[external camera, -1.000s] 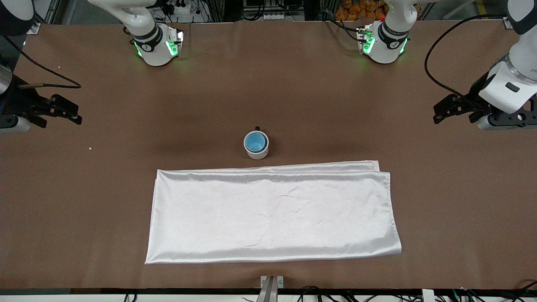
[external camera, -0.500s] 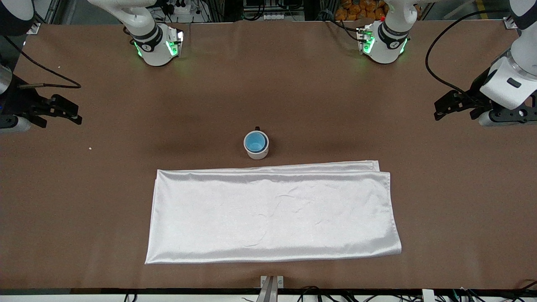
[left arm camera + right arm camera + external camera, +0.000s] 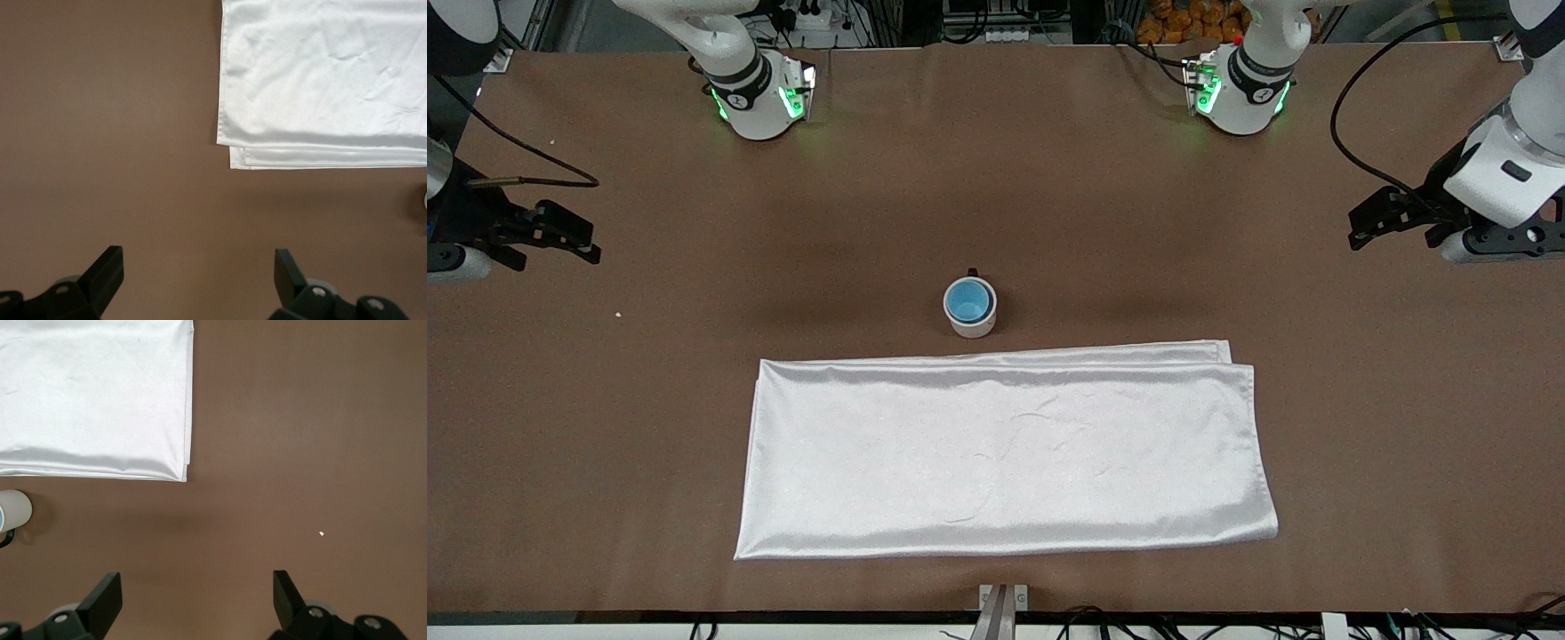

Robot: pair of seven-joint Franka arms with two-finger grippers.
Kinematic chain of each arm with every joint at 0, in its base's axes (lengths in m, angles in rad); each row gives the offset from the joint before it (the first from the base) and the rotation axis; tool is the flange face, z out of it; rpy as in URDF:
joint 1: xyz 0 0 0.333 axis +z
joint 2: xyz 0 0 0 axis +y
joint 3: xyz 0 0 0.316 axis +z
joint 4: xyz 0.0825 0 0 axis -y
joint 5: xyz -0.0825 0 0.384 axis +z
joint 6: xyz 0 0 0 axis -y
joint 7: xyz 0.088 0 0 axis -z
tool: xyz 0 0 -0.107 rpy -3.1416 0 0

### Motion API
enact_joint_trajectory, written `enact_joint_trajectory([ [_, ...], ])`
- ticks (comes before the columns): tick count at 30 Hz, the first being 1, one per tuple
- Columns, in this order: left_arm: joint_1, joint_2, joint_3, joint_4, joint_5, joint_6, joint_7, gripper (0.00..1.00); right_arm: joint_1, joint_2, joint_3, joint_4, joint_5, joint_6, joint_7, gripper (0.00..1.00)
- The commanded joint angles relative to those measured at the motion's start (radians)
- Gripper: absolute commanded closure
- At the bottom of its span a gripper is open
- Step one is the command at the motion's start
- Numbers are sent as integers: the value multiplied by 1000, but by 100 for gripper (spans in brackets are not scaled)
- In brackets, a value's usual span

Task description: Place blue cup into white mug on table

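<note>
Bright-blue round cup (image 3: pixel 968 300) nested in white cylindrical mug (image 3: pixel 971 324), handle mostly hidden | left gripper (image 3: pixel 1371 224) released over worktop (image 3: pixel 1049 196) end | right gripper (image 3: pixel 569 238) released, arm cut off.

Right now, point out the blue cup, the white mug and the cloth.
blue cup (image 3: pixel 967 300): front view, its blue inside.
white mug (image 3: pixel 972 326): front view, outer wall below the rim.
cloth (image 3: pixel 1005 453): front view, its middle.

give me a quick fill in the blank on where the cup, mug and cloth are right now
1. The blue cup sits inside the white ____.
2. The white cloth lies ____ to the front camera than the white mug.
3. The left pincer and right pincer both stand ____, holding nothing.
4. The mug's dark ____ faces the robots' bases.

Missing words: mug; nearer; open; handle
</note>
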Motion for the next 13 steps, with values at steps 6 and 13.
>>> enact_joint_trajectory([
  [6, 8, -21, -9, -12, 46, -13, 21, 0, -13, 10, 9, 24, 6, -16, -5, 0],
  [13, 8, -21, -11, -12, 45, -13, 17, 0, -13, 10, 9, 24, 6, -16, -5, 0],
])
